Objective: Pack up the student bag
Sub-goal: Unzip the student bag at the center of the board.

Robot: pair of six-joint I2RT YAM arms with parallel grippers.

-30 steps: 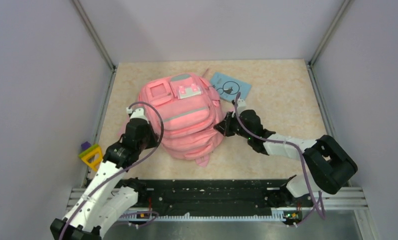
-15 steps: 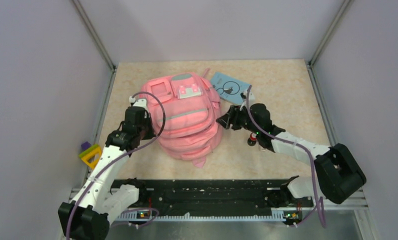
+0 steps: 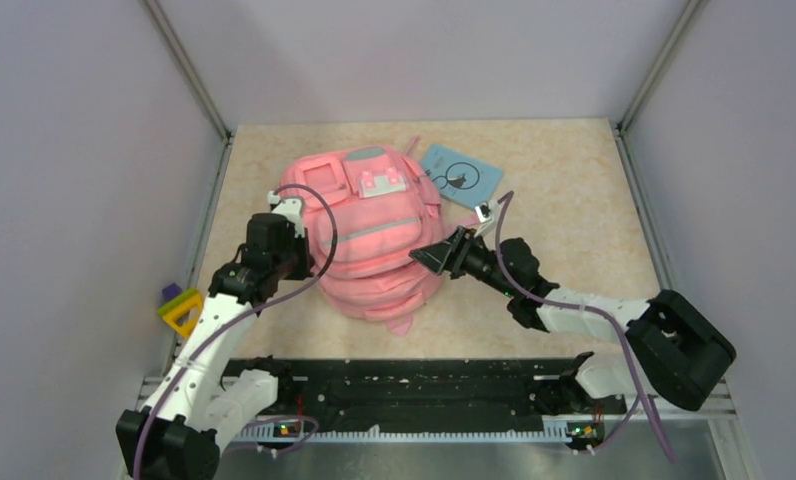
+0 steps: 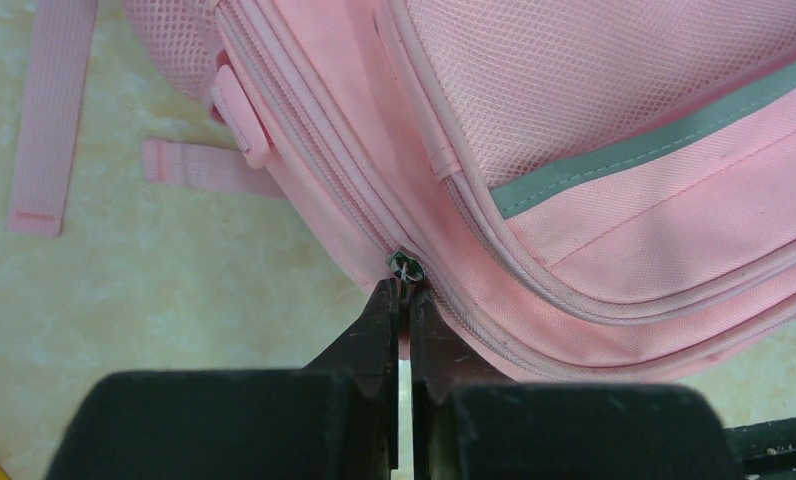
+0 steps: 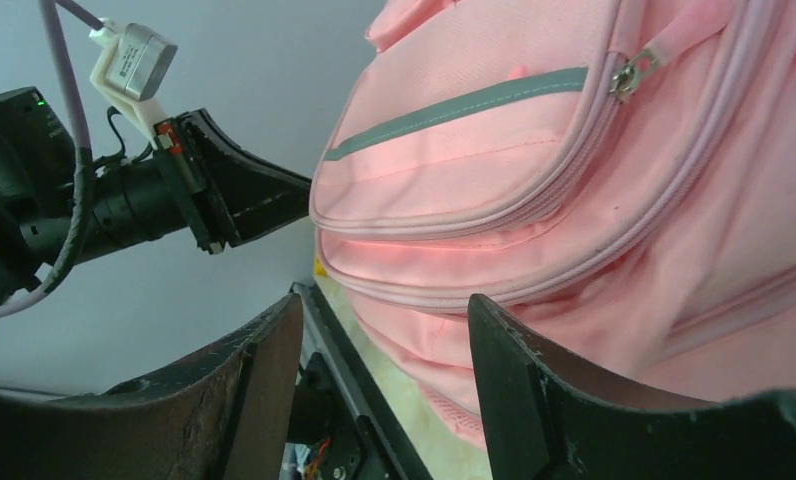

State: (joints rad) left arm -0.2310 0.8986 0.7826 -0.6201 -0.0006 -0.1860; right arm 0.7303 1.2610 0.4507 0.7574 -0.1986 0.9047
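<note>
The student bag (image 3: 369, 235) is a pink backpack with grey-green stripes, lying front-up in the middle of the table. At the bag's left side seam my left gripper (image 3: 304, 266) is shut on a small metal zipper pull (image 4: 405, 266), the jaws (image 4: 404, 292) pressed together on it. My right gripper (image 3: 420, 258) is open at the bag's right side, its tips just at the fabric. In the right wrist view the jaws (image 5: 384, 312) stand wide apart with nothing between them, the bag (image 5: 574, 200) just beyond. A second zipper slider (image 5: 629, 75) shows on a front pocket.
A light blue booklet (image 3: 461, 176) lies behind the bag on the right. A yellow and purple toy (image 3: 181, 308) sits at the left wall. Loose pink straps (image 4: 49, 110) lie on the table left of the bag. Walls enclose three sides.
My right gripper has opened and risen at the bag's right side. My left gripper has moved away from me along the bag's left seam, still shut on the zipper pull.
</note>
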